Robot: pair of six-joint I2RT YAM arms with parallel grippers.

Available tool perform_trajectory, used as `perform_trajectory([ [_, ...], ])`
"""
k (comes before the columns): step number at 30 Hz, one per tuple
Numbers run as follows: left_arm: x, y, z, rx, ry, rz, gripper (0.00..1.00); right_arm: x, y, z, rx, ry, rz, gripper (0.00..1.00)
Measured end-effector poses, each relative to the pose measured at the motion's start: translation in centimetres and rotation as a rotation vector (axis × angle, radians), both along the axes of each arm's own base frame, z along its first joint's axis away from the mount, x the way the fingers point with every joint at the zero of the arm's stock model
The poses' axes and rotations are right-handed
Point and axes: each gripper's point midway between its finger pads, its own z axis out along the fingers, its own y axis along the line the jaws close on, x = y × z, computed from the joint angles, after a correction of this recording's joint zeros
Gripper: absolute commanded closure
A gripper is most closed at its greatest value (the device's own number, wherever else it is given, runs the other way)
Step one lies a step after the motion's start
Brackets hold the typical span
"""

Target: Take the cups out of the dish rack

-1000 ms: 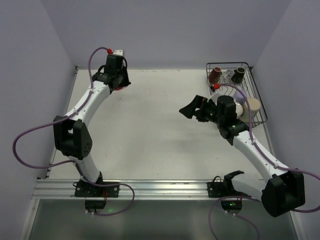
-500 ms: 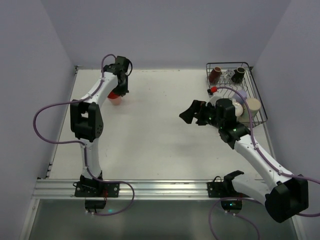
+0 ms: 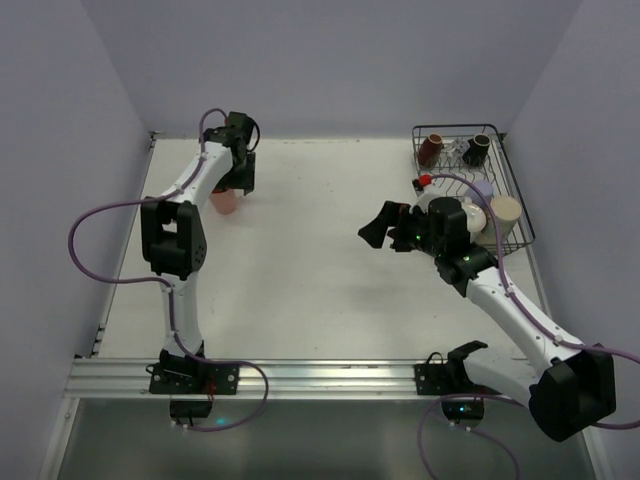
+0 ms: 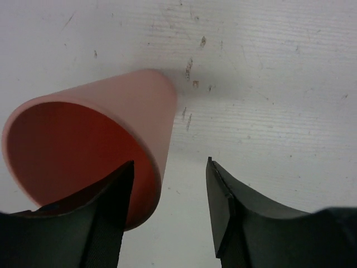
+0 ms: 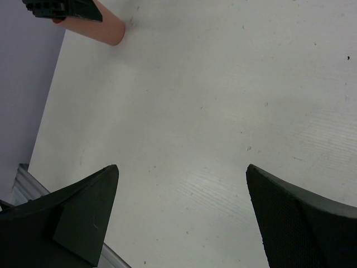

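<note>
Compared with a second ago, the left arm (image 3: pixel 185 200) is reaching lower over the table. The salmon-red tumbler (image 3: pixel 225 201) is showing more fully beside the wrist than half a second back.

The table (image 3: pixel 320 290), white, lightly scuffed and flecked with small dark specks, is sitting between pale lilac walls (image 3: pixel 330 60). A metal rail (image 3: pixel 320 375) is running along its near edge.

The tumbler is standing mouth up at the table's far left, well apart from the dish rack (image 3: pixel 512 185) in the far right corner. The left gripper (image 4: pixel 170 164) is hanging over the tumbler with fingers parted, one over the mouth and one outside the wall. It is gripping nothing, and whether it is touching the rim I cannot tell.

The right arm (image 3: pixel 500 290) is reaching toward the middle, with the right gripper (image 5: pixel 181 167) spread wide above the table and holding nothing.

A dark brown mug (image 3: pixel 430 150), a clear glass (image 3: pixel 455 153), a second dark brown mug (image 3: pixel 478 148) and a cream mug (image 3: pixel 506 212) are sitting in the rack. A white mug (image 3: pixel 472 215) is sitting there too, partly hidden behind the right arm.
</note>
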Motion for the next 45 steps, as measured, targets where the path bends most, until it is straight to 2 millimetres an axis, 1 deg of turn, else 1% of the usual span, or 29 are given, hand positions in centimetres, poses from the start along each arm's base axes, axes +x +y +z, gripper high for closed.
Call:
perform_trajectory([
  [1, 0.2, 0.0, 0.2, 0.002, -0.008, 0.002, 0.34, 0.0, 0.0, -0.1, -0.002, 0.003, 0.000, 0.01],
  [6, 0.7, 0.0, 1.0, 0.001, -0.033, 0.004, 0.23, -0.1, 0.0, -0.3, -0.008, 0.010, -0.001, 0.01],
  [7, 0.7, 0.0, 1.1, -0.001, -0.035, 0.003, 0.18, -0.1, -0.1, -0.3, -0.010, 0.011, -0.004, 0.01],
  [8, 0.7, -0.1, 1.3, -0.003, -0.040, 0.002, 0.16, -0.1, -0.2, -0.3, -0.013, 0.011, -0.008, 0.01],
  [9, 0.7, -0.1, 1.6, -0.009, -0.049, 0.002, 0.12, -0.1, -0.4, -0.3, -0.017, 0.011, -0.016, 0.01],
  [11, 0.9, -0.3, 2.7, -0.022, -0.077, 0.000, 0.09, -0.2, -0.5, -0.2, -0.021, 0.009, -0.023, 0.01],
  [13, 1.1, -0.5, 4.7, -0.043, -0.133, -0.003, 0.06, -0.3, -0.6, 0.1, -0.021, 0.005, -0.026, 0.01],
  [14, 1.2, -0.6, 6.1, -0.056, -0.170, -0.005, 0.05, -0.2, -0.7, 0.2, -0.021, 0.003, -0.029, 0.01],
  [15, 1.3, -0.7, 7.6, -0.069, -0.210, -0.007, 0.04, -0.1, -0.8, 0.5, -0.023, -0.002, -0.036, 0.01],
  [17, 1.2, -1.1, 11.1, -0.106, -0.312, -0.014, 0.02, 0.0, -1.1, 0.9, -0.030, -0.009, -0.054, 0.01],
  [18, 0.9, -1.4, 13.0, -0.129, -0.368, -0.023, 0.02, 0.1, -1.3, 1.2, -0.037, -0.015, -0.068, 0.01],
  [20, -0.5, -2.4, 16.4, -0.178, -0.462, -0.053, 0.02, 0.3, -2.2, 1.7, -0.060, -0.035, -0.113, 0.01],
  [21, -1.4, -3.4, 18.3, -0.211, -0.522, -0.083, 0.01, 0.5, -2.8, 2.0, -0.076, -0.049, -0.140, 0.01],
  [22, -2.5, -4.6, 19.8, -0.245, -0.570, -0.121, 0.01, 0.6, -3.5, 2.4, -0.094, -0.061, -0.171, 0.01],
  [23, -3.8, -6.3, 21.0, -0.284, -0.607, -0.173, 0.01, 0.9, -4.3, 2.8, -0.113, -0.072, -0.207, 0.01],
  [24, -5.3, -8.4, 22.1, -0.335, -0.651, -0.237, 0.01, 1.3, -5.4, 3.3, -0.139, -0.088, -0.255, 0.01],
  [26, -8.7, -12.6, 22.7, -0.439, -0.693, -0.372, 0.00, 1.8, -7.0, 3.7, -0.175, -0.097, -0.325, 0.01],
  [27, -10.7, -14.3, 22.2, -0.487, -0.686, -0.436, 0.00, 2.2, -8.2, 3.9, -0.199, -0.099, -0.372, 0.01],
  [29, -13.4, -16.1, 20.5, -0.551, -0.658, -0.514, 0.00, 2.7, -10.8, 3.9, -0.250, -0.096, -0.472, 0.01],
  [31, -15.7, -16.7, 18.2, -0.591, -0.610, -0.562, 0.00, 2.9, -13.8, 3.6, -0.297, -0.079, -0.578, 0.01],
  [33, -17.4, -16.7, 16.8, -0.625, -0.580, -0.594, 0.00, 2.9, -16.9, 3.2, -0.341, -0.054, -0.683, 0.01],
  [35, -19.0, -16.9, 16.7, -0.667, -0.575, -0.638, 0.00, 2.8, -19.7, 2.9, -0.366, -0.033, -0.776, 0.01],
  [37, -20.5, -17.0, 17.5, -0.708, -0.601, -0.683, 0.00, 2.8, -21.7, 2.4, -0.389, -0.007, -0.842, 0.01],
  [39, -21.9, -17.0, 18.5, -0.740, -0.642, -0.728, 0.00, 3.0, -22.4, 1.5, -0.409, 0.031, -0.856, 0.01],
  [41, -22.9, -17.0, 19.3, -0.766, -0.681, -0.763, 0.00, 3.5, -22.4, 0.4, -0.427, 0.069, -0.848, 0.01],
  [43, -23.4, -17.0, 19.2, -0.775, -0.693, -0.779, 0.00, 3.7, -22.4, -0.8, -0.441, 0.106, -0.836, 0.01],
  [45, -23.5, -17.2, 18.9, -0.779, -0.684, -0.785, 0.00, 3.9, -22.6, -1.4, -0.450, 0.135, -0.829, 0.01],
])
